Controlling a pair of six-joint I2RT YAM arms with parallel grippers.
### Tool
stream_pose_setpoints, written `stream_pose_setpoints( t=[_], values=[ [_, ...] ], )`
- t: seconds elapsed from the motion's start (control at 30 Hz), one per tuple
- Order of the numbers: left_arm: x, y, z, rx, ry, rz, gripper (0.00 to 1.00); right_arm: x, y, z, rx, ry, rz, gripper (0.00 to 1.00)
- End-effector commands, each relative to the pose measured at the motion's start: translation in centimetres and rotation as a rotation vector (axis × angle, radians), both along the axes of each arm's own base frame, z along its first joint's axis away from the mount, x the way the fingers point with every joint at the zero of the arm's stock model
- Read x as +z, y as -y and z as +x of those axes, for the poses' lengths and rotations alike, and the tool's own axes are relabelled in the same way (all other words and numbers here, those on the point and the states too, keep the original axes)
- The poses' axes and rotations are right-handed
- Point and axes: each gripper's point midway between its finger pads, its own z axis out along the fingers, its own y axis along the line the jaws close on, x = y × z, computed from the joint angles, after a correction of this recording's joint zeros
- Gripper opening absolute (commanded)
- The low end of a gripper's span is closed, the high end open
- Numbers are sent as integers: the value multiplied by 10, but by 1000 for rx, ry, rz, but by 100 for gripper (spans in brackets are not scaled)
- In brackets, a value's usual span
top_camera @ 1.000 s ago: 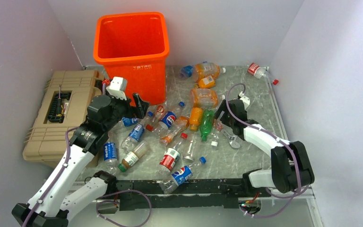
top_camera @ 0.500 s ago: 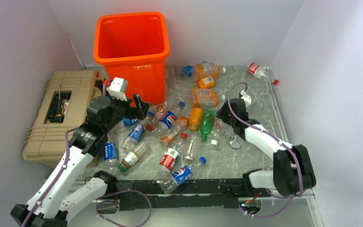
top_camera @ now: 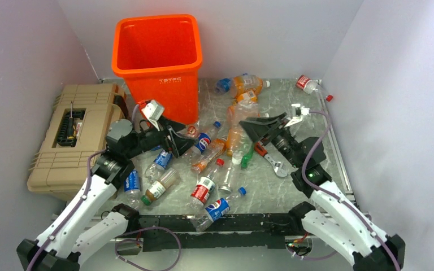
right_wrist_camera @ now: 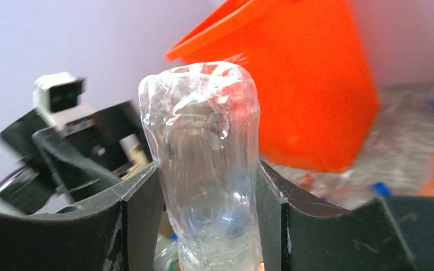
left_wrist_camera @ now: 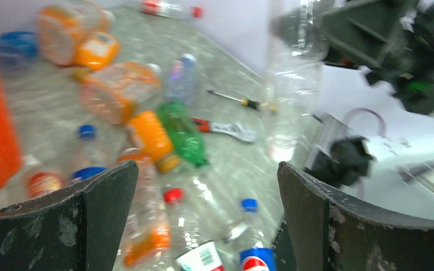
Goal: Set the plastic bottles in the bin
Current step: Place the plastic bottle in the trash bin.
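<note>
Right claw [right_wrist_camera: 205, 169]: closed on a clear bottle [right_wrist_camera: 203, 113], with one finger on each side of the body. In the left wrist view this bottle hangs above the desk [top_camera: 263, 192], white cap pointing down.

Left claw [left_wrist_camera: 207, 180]: jaws wide apart and empty, positioned over the bottles near the front of the bin [top_camera: 169, 96].

Bin: bright orange, upright, at the far left part of the desk, apart from both claws.

Plastic bottles [top_camera: 203, 189]: the others lie on their sides across the middle of the desk, to the right of and in front of the bin. Among them is a green bottle [left_wrist_camera: 183, 132], just beside an orange one.

Wrench [left_wrist_camera: 226, 129]: flat on the desk near the green bottle.

Toolbox [top_camera: 73, 147]: tan, to the left of the bin.
</note>
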Motion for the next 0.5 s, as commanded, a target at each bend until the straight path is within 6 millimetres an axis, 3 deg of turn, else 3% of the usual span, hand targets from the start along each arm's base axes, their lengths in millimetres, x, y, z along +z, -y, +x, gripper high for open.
stream_pose_setpoints(
  t=[0.0,0.27,0.47],
  values=[
    [25,36,-50,-394,61,-116,100,46,-48,-46,312,178,80,38],
    [32,40,-71,-505,159,-276,99,76,-85,-83,464,312,222,37],
    [21,51,-83,-582,120,-237,100,78,-110,-89,505,311,256,36]
  ],
)
